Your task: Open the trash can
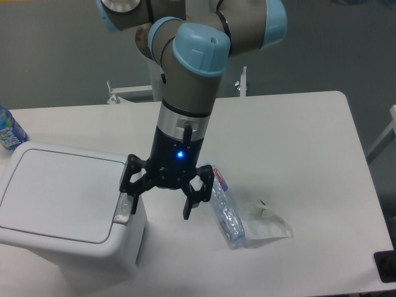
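Since the gripper (159, 206) hangs with fingers spread wide, one fingertip sits right over the grey latch (124, 210) on the trash can (59, 204) rim.

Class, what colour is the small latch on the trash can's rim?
Grey, on the white trash can; the latch shows in the fixed camera view, beside the hand.

White trash can (59, 198) w/ grey latch (124, 209); black fingers (131, 199), blue-capped arm (201, 49).

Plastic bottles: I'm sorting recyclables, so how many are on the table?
2: a crushed clear bottle lying right of the pincer, and a blue-labelled bottle at the left edge, partly cut off.
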Available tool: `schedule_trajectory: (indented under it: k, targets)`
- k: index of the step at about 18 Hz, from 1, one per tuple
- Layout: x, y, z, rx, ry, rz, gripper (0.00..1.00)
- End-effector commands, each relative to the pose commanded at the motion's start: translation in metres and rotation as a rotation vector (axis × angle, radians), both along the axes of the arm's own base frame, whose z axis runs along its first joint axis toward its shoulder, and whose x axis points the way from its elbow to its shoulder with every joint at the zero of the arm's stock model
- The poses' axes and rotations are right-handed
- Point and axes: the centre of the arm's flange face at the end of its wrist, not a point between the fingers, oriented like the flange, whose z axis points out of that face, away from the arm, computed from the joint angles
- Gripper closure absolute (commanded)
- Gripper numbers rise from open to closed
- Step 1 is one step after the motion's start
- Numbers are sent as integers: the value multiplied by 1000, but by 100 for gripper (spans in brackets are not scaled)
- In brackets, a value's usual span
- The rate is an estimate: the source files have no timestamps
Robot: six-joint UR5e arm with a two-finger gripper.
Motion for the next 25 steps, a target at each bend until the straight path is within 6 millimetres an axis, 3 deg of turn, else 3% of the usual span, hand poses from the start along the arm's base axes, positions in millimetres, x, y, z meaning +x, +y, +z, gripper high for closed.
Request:
schedule_trajectory:
  k: [13,19,22,25]
  targets:
    - [0,0,-3,-4,2,0,0]
    - [0,-1,7,8,15,0,0]
    - [-9,-3,-2,1,12,5,0]
    - [-39,-20,0,-4,25,59,0]
